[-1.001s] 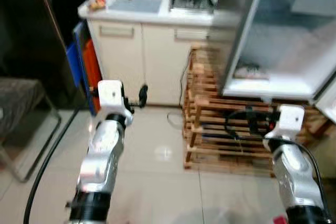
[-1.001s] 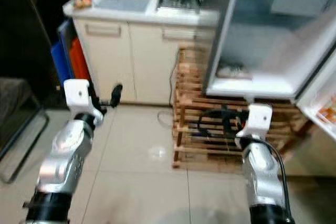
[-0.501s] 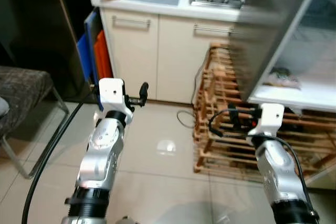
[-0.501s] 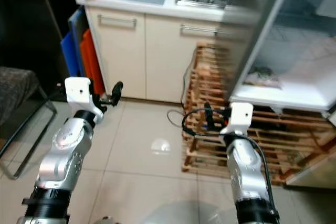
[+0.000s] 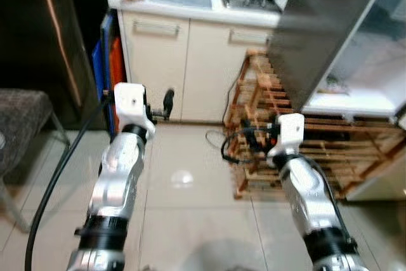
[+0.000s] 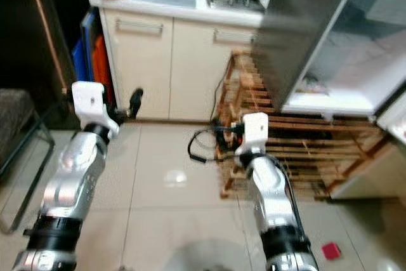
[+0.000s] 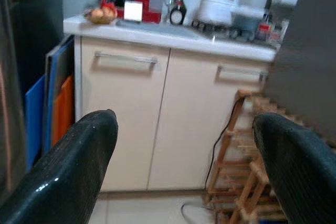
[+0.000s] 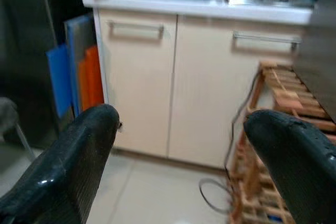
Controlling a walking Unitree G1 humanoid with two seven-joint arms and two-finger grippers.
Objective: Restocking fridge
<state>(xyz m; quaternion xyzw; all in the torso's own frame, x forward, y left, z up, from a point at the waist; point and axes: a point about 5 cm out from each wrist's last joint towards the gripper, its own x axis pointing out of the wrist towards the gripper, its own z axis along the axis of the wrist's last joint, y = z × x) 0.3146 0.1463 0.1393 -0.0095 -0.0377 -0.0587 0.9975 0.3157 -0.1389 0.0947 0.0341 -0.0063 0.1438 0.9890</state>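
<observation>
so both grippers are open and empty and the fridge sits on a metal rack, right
Not quite: the fridge sits on a wooden pallet rack, not a metal one, as the right eye view shows. The left gripper and right gripper are indeed open and empty.

Both silver arms raised forward, elbows bent, forearms pointing away from body. Left gripper (image 5: 167,101) out ahead of left wrist's white block, fingers (image 7: 68,169) spread wide, nothing between them. Right gripper (image 8: 178,166) level with left, closer to centre, fingers (image 8: 294,153) likewise wide apart and empty. Black cable loops at right wrist; black hose trails beside left arm.
</observation>
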